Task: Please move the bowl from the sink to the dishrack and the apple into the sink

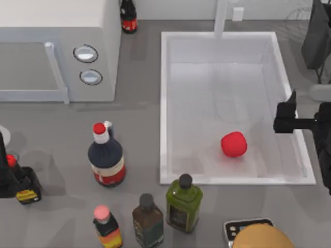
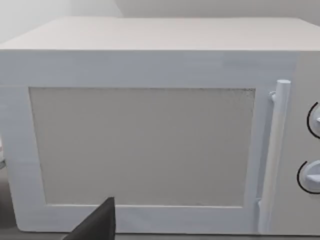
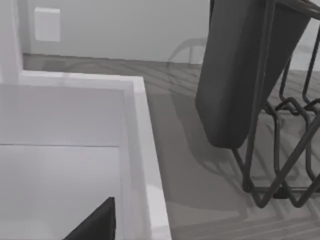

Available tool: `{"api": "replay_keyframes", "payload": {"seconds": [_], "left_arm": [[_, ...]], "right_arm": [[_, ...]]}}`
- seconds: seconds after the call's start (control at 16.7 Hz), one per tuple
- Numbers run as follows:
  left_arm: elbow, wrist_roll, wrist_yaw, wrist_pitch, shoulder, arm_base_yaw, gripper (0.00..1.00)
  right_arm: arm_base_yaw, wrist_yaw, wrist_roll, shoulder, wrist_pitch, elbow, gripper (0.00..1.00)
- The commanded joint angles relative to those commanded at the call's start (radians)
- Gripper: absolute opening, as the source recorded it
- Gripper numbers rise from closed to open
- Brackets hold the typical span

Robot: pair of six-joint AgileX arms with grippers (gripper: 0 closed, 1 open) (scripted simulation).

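The red apple [image 1: 234, 144] lies inside the white sink [image 1: 164, 103], near its front edge. The bowl is out of view. My right gripper [image 1: 284, 118] hovers over the sink's right rim [image 3: 145, 150], to the right of the apple and apart from it. The dark wire dishrack [image 1: 318, 36] stands beyond the sink's right side, and in the right wrist view the dishrack [image 3: 280, 150] holds a leaning dark grey slab [image 3: 240, 75]. My left arm [image 1: 4, 165] stays parked at the table's left edge, facing the microwave.
A white microwave [image 1: 57, 51] with two knobs fills the back left. Several bottles [image 1: 106, 160] stand in front of the sink's left side. A tan-orange round thing [image 1: 261, 237] sits at the front right. The white faucet post [image 1: 221, 18] rises behind the sink.
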Motion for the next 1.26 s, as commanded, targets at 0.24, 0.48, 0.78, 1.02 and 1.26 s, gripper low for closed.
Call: {"api": "replay_keyframes", "payload": {"seconds": [0.24,0.48,0.78,1.02,1.26], "left_arm": [[0.000,0.000,0.000,0.000,0.000,0.000,1.00],[0.000,0.000,0.000,0.000,0.000,0.000,1.00],[0.000,0.000,0.000,0.000,0.000,0.000,1.00],[0.000,0.000,0.000,0.000,0.000,0.000,1.00],[0.000,0.000,0.000,0.000,0.000,0.000,1.00]], "right_arm": [[-0.171,-0.115,-0.010,-0.462,-0.370,-0.157,1.00],[-0.294,-0.255,-0.011,-0.972,-0.707,-0.272,1.00],[-0.359,-0.427,-0.005,-1.470,-1.026,-0.343,1.00],[-0.362,-0.506,0.002,-1.700,-1.149,-0.365,1.00],[-0.358,-0.522,0.002,-1.761,-1.166,-0.371,1.00]]}}
